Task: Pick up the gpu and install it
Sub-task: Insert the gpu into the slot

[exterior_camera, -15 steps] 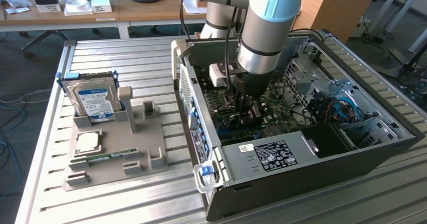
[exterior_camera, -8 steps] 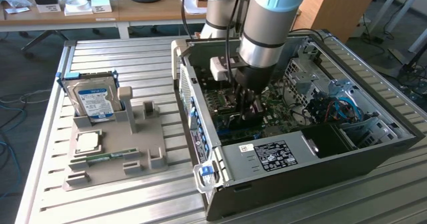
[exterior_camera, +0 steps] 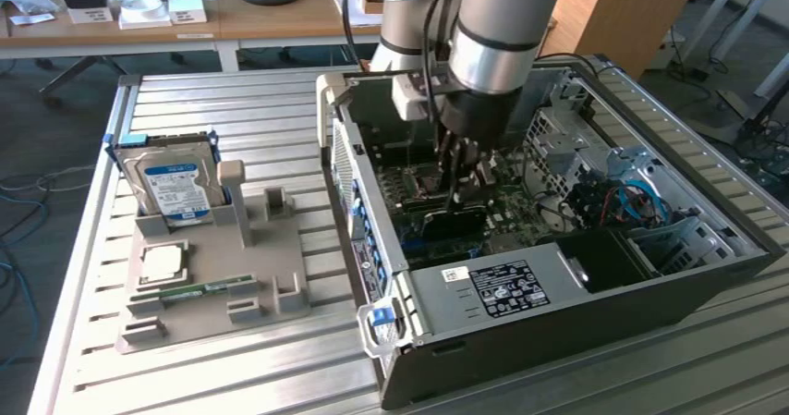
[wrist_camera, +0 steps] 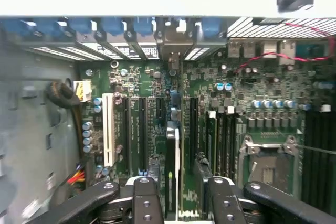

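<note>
Gripper [exterior_camera: 459,191]: inside the open computer case [exterior_camera: 690,276], over the motherboard [wrist_camera: 262,108], fingers [wrist_camera: 146,200] spread either side of the gpu [wrist_camera: 173,171]; contact cannot be told. Gpu: upright on edge in a motherboard slot, bracket end towards the case's rear wall.

1. My gripper [exterior_camera: 459,196] hides part of the gpu [exterior_camera: 452,225] in the exterior view.
2. In the wrist view the gpu [wrist_camera: 174,166] shows edge-on; I can't see its slot contact.
3. The case [exterior_camera: 690,276] ends just inside the exterior view's right edge.
</note>
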Tool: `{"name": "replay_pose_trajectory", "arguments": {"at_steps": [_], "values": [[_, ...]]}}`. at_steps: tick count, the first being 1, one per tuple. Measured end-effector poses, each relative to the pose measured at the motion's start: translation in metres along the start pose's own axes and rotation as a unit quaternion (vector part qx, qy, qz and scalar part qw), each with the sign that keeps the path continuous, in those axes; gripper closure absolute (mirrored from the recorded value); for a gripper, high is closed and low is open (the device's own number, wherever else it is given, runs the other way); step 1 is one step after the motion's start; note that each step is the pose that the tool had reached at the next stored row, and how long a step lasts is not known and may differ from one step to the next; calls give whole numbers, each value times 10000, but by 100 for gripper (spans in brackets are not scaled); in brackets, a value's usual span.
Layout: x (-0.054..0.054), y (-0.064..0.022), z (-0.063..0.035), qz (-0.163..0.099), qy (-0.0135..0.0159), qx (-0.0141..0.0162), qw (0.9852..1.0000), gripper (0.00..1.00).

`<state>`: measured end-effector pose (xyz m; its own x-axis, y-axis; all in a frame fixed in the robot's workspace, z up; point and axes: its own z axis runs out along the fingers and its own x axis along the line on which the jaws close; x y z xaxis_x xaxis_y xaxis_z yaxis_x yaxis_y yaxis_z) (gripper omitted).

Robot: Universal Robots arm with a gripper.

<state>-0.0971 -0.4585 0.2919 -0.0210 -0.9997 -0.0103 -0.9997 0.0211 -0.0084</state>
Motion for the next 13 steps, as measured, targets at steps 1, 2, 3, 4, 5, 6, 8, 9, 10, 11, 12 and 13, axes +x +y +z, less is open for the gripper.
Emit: {"name": "replay_pose_trajectory", "arguments": {"at_steps": [1, 2, 3, 4, 5, 6, 8, 9, 10, 11, 12, 13], "values": [[-1, -1, -40, 0, 1, 0, 10000, 60], [-1, -1, -77, 0, 3, 0, 10000, 60], [-1, -1, -107, 0, 3, 0, 10000, 60], [-1, -1, -134, 0, 4, 1, 10000, 60], [-2, -2, -159, -1, 6, 0, 10000, 60], [-2, -2, -181, -1, 7, 1, 10000, 60], [-2, -2, -226, -1, 8, 0, 10000, 60], [-3, -3, -252, -1, 9, 0, 10000, 60], [-3, -3, -276, -1, 9, 1, 10000, 60], [-3, -3, -298, 0, 9, 0, 10000, 60], [-3, -3, -317, 0, 10, 0, 10000, 60], [-4, -3, -335, 0, 10, 0, 10000, 60]]}}
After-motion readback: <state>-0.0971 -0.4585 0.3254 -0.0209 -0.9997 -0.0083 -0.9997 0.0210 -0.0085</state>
